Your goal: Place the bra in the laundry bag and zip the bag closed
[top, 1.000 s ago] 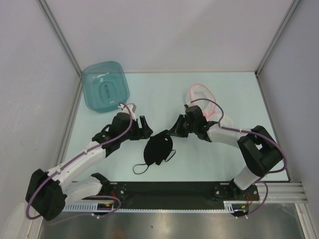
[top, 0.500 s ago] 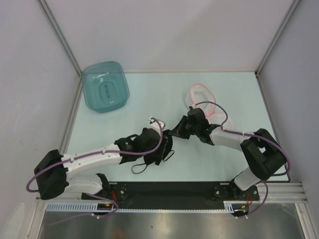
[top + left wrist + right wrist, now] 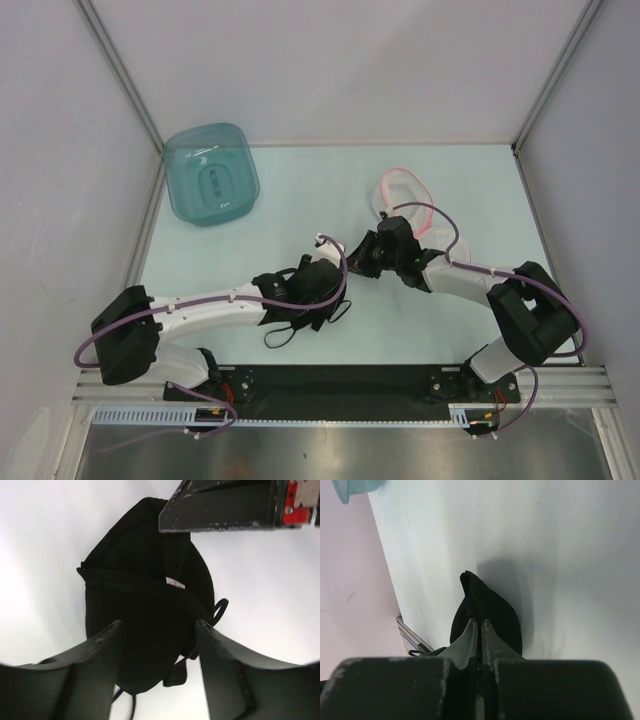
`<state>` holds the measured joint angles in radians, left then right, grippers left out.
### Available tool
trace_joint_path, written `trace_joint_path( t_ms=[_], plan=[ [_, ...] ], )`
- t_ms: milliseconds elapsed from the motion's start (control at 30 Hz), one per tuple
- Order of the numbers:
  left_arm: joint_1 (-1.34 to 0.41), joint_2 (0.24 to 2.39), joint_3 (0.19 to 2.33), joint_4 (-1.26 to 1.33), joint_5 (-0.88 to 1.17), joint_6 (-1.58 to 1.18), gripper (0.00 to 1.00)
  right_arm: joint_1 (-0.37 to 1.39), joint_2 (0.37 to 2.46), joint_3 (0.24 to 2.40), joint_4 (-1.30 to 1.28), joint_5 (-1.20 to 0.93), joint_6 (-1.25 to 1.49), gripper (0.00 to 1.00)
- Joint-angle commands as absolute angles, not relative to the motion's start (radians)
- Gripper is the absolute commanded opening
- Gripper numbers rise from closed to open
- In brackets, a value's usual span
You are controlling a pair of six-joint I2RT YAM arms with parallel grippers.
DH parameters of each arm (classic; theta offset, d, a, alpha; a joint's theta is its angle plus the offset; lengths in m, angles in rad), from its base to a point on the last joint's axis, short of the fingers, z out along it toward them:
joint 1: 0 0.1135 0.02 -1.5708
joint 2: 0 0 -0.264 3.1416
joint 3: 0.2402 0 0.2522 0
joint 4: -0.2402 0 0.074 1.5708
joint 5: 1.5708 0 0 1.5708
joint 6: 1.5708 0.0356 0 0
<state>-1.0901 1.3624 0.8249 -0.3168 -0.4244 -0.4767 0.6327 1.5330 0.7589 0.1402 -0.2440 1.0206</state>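
Note:
The black bra lies mid-table, mostly under my left gripper. In the left wrist view the bra sits between my open left fingers, which straddle it; my left gripper has not closed on it. My right gripper is shut on the bra's far edge. In the right wrist view its jaws pinch the black fabric. The laundry bag, white mesh with pink trim, lies behind the right arm, partly hidden by it.
A teal plastic tub stands at the back left. The bra's strap loops toward the near edge. Frame posts and grey walls close in the table on both sides. The right gripper's fingers show at the top of the left wrist view.
My left arm has swung from near the teal tub to the right and down onto the bra, open jaws now straddling it. The right gripper has stayed shut on the bra's edge.

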Motion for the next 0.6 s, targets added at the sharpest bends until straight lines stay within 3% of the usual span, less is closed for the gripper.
trace_joint_path(
  t_ms=[0,367,567],
  plan=[
    [-1.097,1.414,0.890,-0.310,-0.453,-0.491,0.59,0.630,1.491,0.755,0.176,-0.242,1.034,0.00],
    [-1.095,1.492,0.937,-0.294,-0.454,-0.466,0.63,0.632,1.468,0.752,0.175,-0.247,1.043,0.00],
    [-1.092,1.513,0.951,-0.322,-0.526,-0.451,0.38,0.632,1.460,0.749,0.164,-0.247,1.042,0.00]
  ],
)
